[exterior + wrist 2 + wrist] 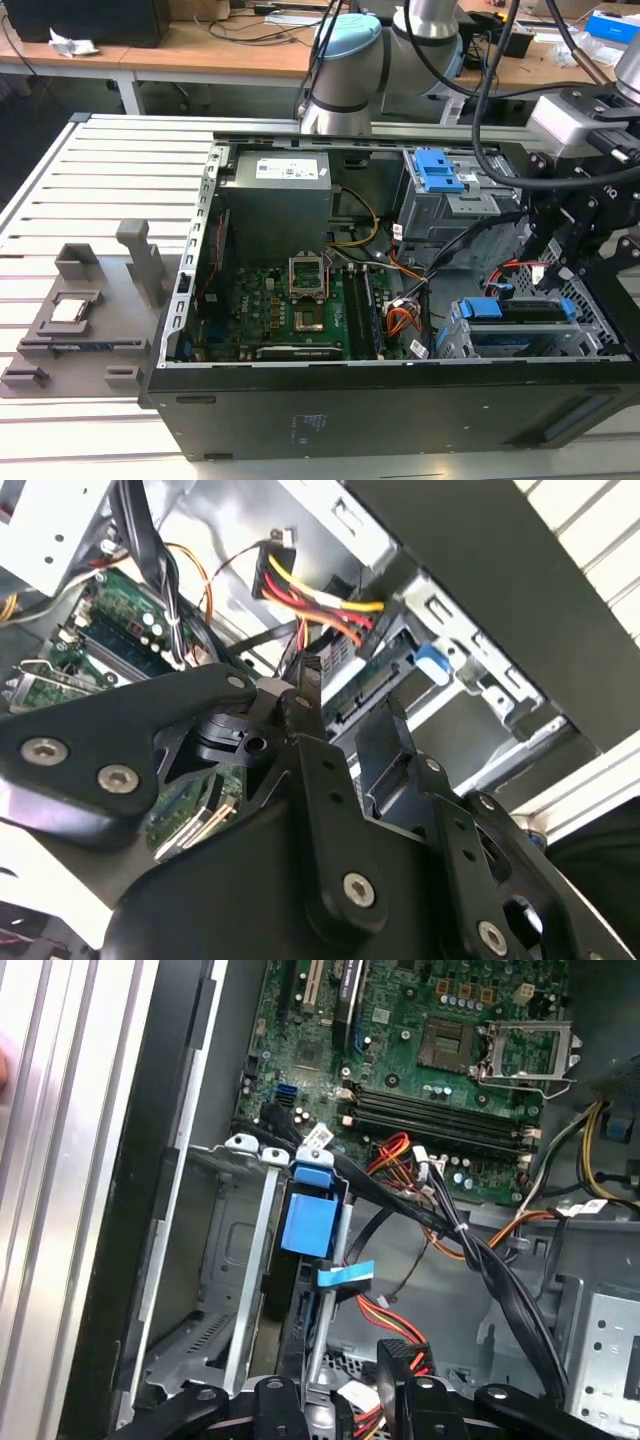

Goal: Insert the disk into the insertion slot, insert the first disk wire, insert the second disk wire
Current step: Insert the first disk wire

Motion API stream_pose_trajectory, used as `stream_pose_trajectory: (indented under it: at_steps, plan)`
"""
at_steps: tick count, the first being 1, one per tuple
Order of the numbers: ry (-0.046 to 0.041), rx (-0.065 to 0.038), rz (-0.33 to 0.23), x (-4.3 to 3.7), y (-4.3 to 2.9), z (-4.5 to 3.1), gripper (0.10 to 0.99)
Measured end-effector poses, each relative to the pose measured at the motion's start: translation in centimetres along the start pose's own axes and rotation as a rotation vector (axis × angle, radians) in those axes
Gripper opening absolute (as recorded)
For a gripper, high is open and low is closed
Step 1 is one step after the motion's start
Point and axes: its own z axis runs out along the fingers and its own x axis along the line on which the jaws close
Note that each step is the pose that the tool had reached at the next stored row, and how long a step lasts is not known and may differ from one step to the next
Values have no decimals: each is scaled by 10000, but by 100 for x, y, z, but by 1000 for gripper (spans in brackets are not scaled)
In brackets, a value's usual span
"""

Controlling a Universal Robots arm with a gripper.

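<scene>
Plainly in second wrist view: pincer [350, 687] near coloured wires [322, 601].

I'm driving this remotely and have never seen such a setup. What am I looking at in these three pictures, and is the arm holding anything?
The machine is one robot arm with a black gripper at its end. The exterior view comes from a camera off the arm, looking down on an open computer case on a slatted metal table. Both wrist views come from cameras riding on the arm, looking into the case. A grey parts holder lies on the table at the exterior view's left. Inside, the disk, in its blue frame, sits in the metal slot near the gripper. Red and yellow wires hang close by. The gripper holds nothing.
</scene>
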Motion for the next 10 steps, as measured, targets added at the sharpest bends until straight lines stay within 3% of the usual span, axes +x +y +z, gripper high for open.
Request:
stream_pose_trajectory:
  at_steps: [6, 10]
  plan:
    - [1, -17, -41, -53, -144, -2, 420]
    - [23, -30, -45, -56, -200, 5, 420]
